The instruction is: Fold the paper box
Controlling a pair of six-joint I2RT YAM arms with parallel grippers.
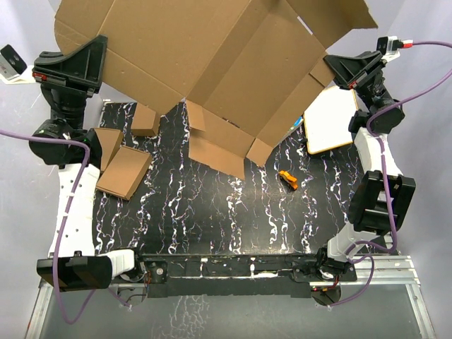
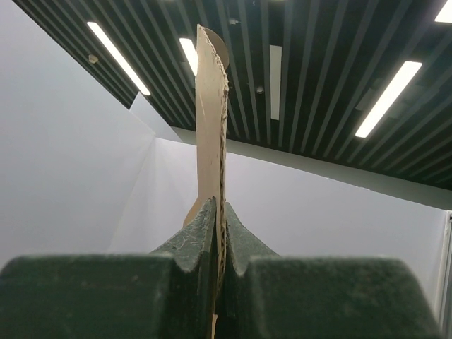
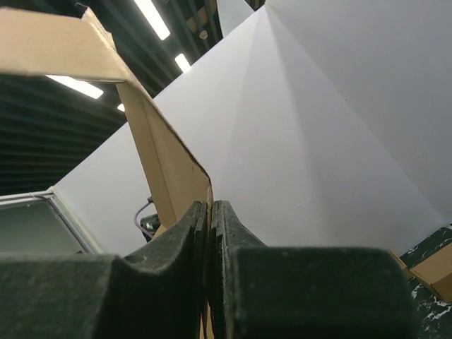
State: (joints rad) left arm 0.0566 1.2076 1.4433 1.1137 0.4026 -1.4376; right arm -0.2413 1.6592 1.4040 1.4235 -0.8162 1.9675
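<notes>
One paper box (image 1: 212, 49), a single die-cut corrugated sheet, hangs raised across the top of the frame and hides the far part of the black marbled table (image 1: 212, 219). Two grippers hold it. The left gripper (image 1: 99, 67) at upper left and the right gripper (image 1: 339, 70) at upper right each pinch an edge of the sheet. Below lie three smaller cardboard boxes (image 1: 126, 173) at left, one white-faced book (image 1: 330, 120) at right, and one small orange object (image 1: 287, 179) right of centre.

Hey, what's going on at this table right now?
Both robot arms hold the paper box, a big unfolded cardboard sheet, tilted up over the table. The left gripper is shut on one edge, the right gripper on the opposite one. Its flaps hang loose; it has no box shape yet.
</notes>
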